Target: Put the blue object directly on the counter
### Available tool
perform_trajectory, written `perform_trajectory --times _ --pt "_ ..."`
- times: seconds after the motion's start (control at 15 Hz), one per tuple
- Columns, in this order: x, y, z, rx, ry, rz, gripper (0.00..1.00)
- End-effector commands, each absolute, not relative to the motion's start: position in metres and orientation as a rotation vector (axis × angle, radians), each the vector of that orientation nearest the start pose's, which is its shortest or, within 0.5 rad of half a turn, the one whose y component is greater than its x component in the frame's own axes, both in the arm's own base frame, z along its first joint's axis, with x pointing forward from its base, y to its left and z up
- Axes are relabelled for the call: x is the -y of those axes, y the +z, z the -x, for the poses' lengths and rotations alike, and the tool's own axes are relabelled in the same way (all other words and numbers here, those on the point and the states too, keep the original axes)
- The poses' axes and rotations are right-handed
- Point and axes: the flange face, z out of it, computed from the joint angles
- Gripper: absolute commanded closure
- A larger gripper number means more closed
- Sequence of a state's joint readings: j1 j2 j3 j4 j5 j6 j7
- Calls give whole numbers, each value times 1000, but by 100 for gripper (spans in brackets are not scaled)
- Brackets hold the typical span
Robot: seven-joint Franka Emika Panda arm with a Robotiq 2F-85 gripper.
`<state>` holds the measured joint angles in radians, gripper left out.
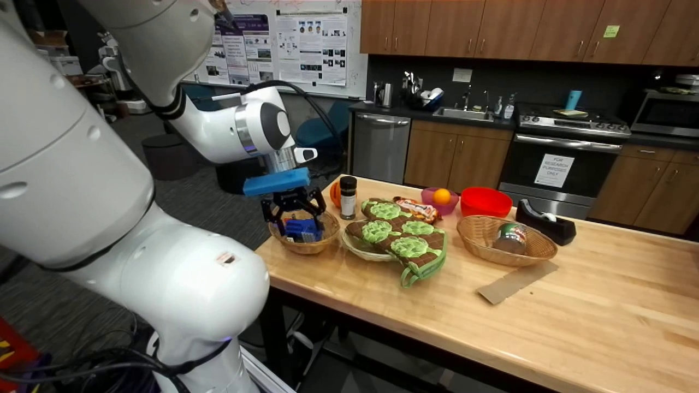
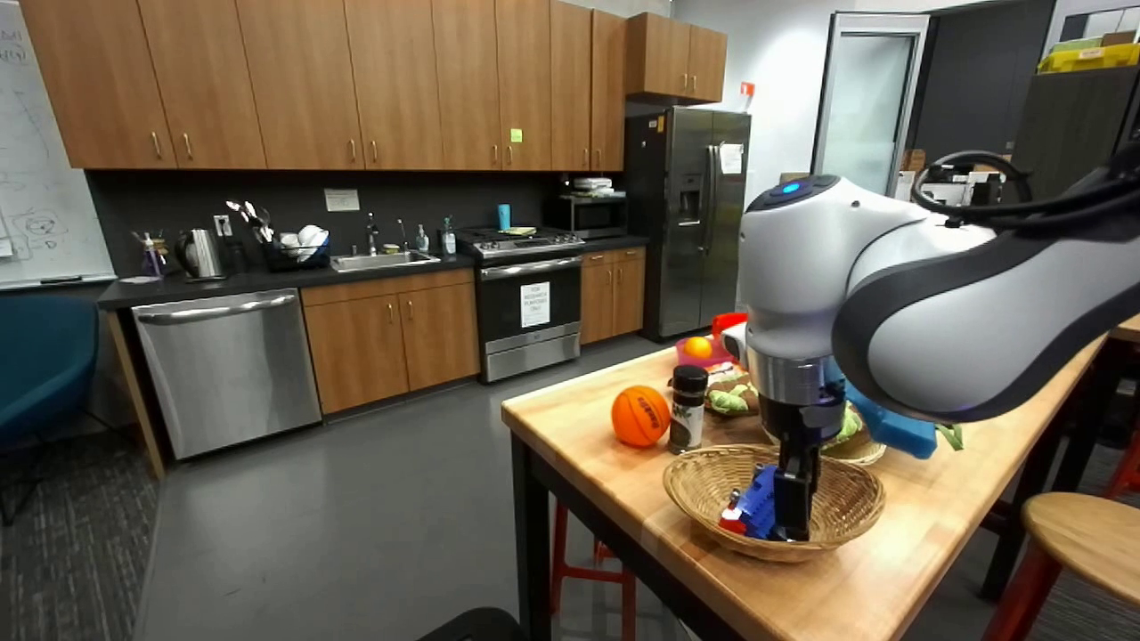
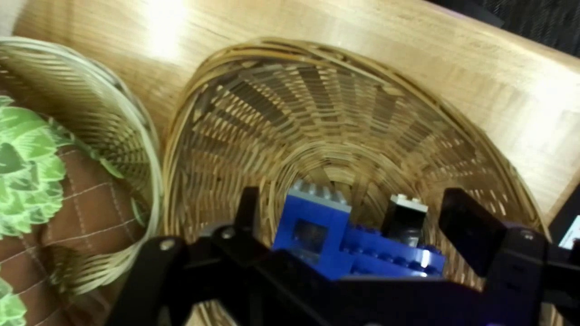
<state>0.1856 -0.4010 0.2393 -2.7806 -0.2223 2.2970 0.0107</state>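
Observation:
The blue object is a chunky toy-brick build [image 3: 333, 253] with grey, black and white parts. It lies inside a round wicker basket [image 3: 326, 99] and also shows in both exterior views [image 1: 303, 230] [image 2: 759, 504]. The basket stands at the end of the wooden counter [image 1: 611, 316]. My gripper [image 3: 351, 201] is open and reaches down into the basket. Its fingers are on either side of the blue object, with gaps visible in the wrist view. The gripper also shows in both exterior views [image 1: 299, 225] [image 2: 793, 503]. The gripper hides the object's near part in the wrist view.
A pale basket [image 1: 366, 252] with a green-brown oven mitt [image 1: 412, 245] stands beside the basket. A pepper grinder [image 2: 688, 409] and orange ball [image 2: 640, 416] stand close by. Farther along are a red bowl [image 1: 485, 202], an oval basket [image 1: 475, 248], a tape dispenser [image 1: 546, 224] and cardboard [image 1: 516, 283].

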Motion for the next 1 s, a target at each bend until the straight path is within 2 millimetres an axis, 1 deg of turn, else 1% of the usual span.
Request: perform_trajectory --times 0.0,0.2,0.27,0.8,0.93 --pt "-132 307 -332 991 175 3191 0" --pt "-124 307 -338 1026 183 3174 0" --pt "-127 306 -333 1002 178 3197 0" --pt "-123 306 -336 1008 185 3185 0" --pt "-124 305 -339 1037 153 3166 0"
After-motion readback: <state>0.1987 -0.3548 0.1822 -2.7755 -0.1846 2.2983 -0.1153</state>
